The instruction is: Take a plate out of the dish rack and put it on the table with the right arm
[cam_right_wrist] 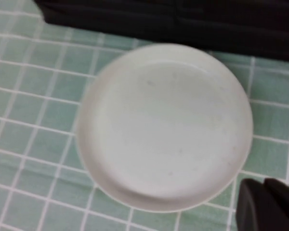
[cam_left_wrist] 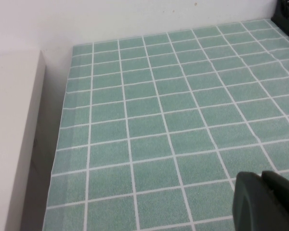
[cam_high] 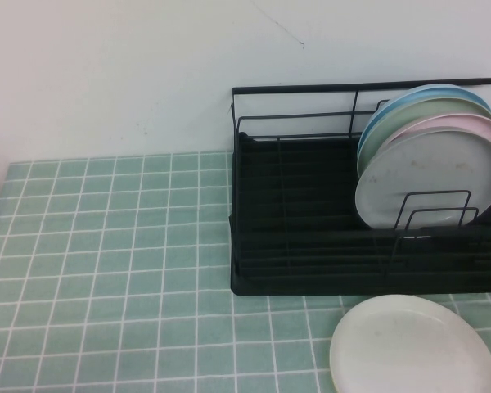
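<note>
Already, from the high view, the plain round off-white plastic plate lies flat on the mint-green gridded table, just before the black wire dish rack; neither arm shows.

Over bare cloth, the left gripper hangs, state untellable.

Beside the plate's shallow rim, touching nothing, the right gripper sits closed and empty.
</note>
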Controlling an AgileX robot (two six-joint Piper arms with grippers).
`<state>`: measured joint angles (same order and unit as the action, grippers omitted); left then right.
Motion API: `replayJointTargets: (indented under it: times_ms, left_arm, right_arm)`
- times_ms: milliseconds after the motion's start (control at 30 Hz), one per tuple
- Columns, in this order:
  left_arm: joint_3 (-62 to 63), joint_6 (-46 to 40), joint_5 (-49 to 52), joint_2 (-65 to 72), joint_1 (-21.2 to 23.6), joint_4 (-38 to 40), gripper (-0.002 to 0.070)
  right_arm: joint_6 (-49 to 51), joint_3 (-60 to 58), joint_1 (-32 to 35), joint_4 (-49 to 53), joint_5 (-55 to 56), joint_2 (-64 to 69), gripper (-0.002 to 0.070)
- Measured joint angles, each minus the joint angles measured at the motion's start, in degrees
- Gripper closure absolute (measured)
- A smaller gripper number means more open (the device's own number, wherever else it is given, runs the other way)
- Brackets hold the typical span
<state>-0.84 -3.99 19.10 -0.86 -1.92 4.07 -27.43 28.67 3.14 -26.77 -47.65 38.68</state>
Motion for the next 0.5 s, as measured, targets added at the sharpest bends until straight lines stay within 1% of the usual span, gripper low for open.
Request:
replayJointTargets:
  times_ms: [133,333,400,500]
  left_arm:
    - [0.00,0.00,0.00,0.00,0.00,0.00,0.0678]
    - [0.00,0.00,0.00,0.00,0.00,0.00,0.0678]
    - [0.00,0.00,0.00,0.00,0.00,0.00,0.0678]
    - [0.00,0.00,0.00,0.00,0.00,0.00,0.0678]
  right_arm:
    - [0.13,0.00,0.00,-0.42,-2.23,-9.88,0.0669]
    - [0.73,-0.30,0.00,6.00,-1.68,-17.70,0.0673]
    - [0.83,-1.07,0.00,6.79,1.62,-18.37,0.0674]
    - [1.11,-4.82,0.00,8.70,11.82,-18.93,0.0675]
